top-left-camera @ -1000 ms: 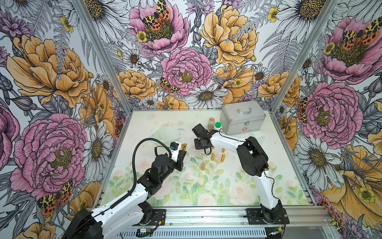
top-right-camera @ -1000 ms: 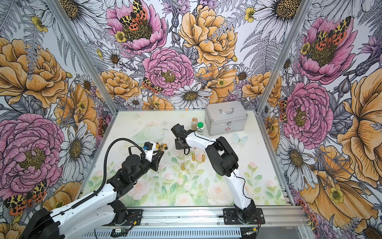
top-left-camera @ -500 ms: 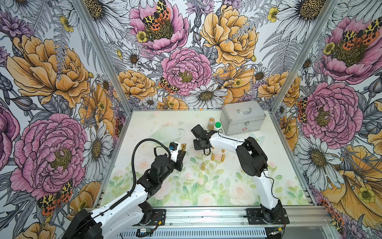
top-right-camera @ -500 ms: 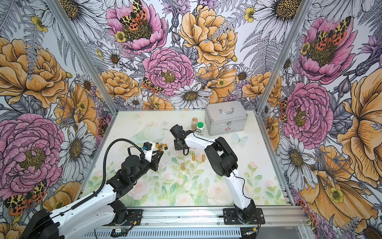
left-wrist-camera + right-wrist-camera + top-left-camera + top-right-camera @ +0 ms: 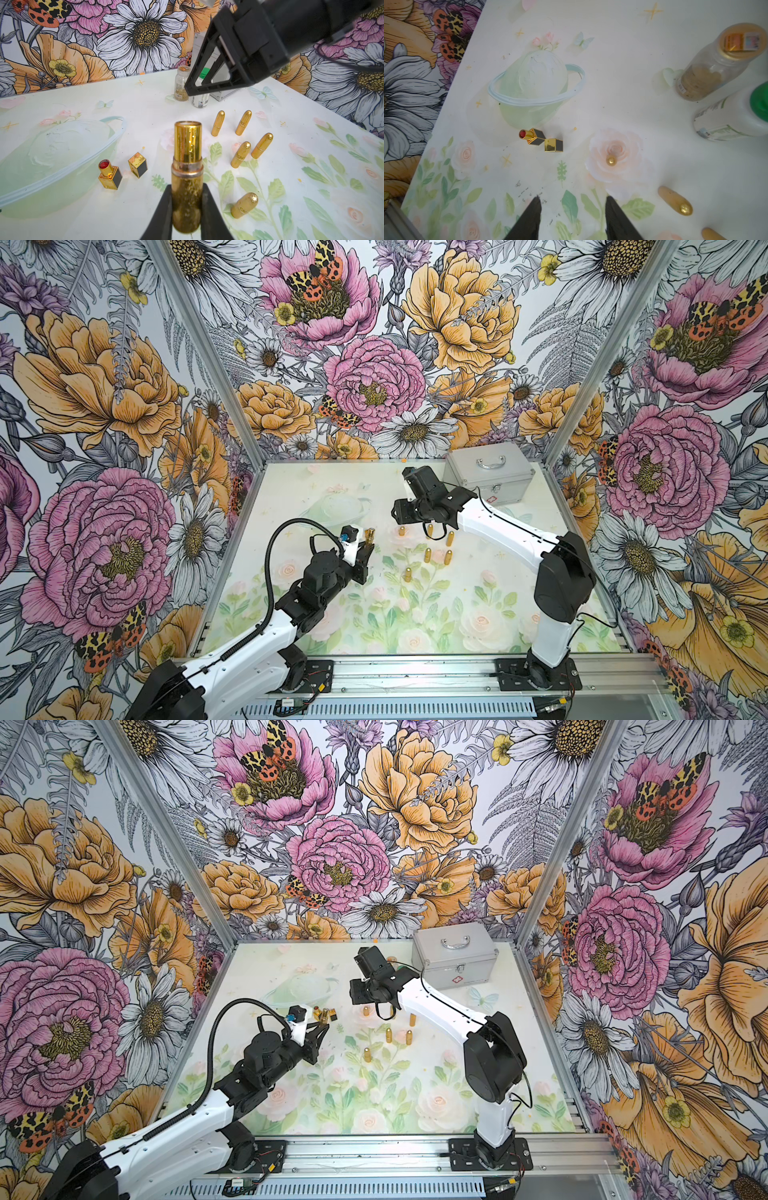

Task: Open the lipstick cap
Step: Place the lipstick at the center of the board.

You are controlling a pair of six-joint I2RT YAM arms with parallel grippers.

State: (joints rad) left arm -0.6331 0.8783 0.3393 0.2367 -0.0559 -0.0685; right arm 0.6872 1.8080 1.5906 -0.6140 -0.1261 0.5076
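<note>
Left end effector [image 5: 187, 187] remains clenched on the glittered base of the gold lipstick tube [image 5: 187, 164], which is held upright with its bare inner sleeve exposed and the cap off. Right end effector [image 5: 573, 197], closed one second earlier, now has its fingers spread and empty. It has risen well up, uncovering the gold domed cap [image 5: 401, 531], which stands on the surface [image 5: 478, 597] below it, near five gold bullet-shaped lipsticks [image 5: 427, 554]. An opened square black-and-gold lipstick [image 5: 110, 175] and its square cap [image 5: 138, 165] stand unmoved beside the held tube.
</note>
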